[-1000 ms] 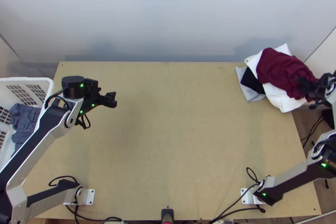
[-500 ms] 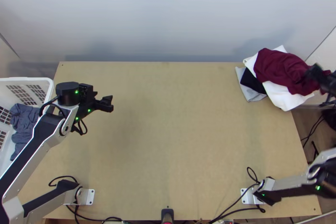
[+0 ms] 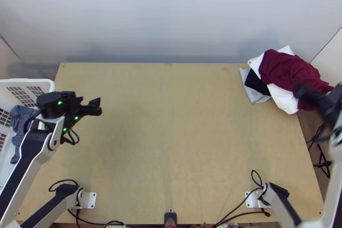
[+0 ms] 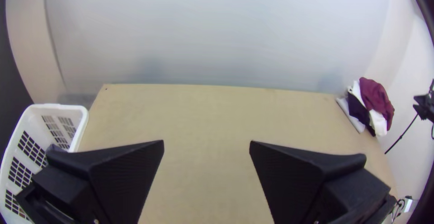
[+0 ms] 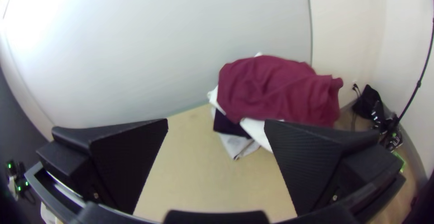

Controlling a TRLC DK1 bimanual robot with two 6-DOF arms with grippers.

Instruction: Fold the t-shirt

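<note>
Your right gripper (image 5: 216, 122) and left gripper (image 4: 207, 142) both hang spread, while the maroon shirt (image 3: 282, 69) lies bunched on the pile (image 3: 281, 96) at the bench's (image 3: 171, 142) far right corner, probably light and limp, so pinch its loose edge shallowly, sparing what's beneath.

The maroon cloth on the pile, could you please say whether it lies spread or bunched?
Bunched: the maroon cloth lies heaped in loose creases over the white cloth.

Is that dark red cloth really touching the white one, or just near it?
Touching: the right wrist view shows the dark red cloth lying bunched over the white cloth, which sticks out from under its edge.
</note>
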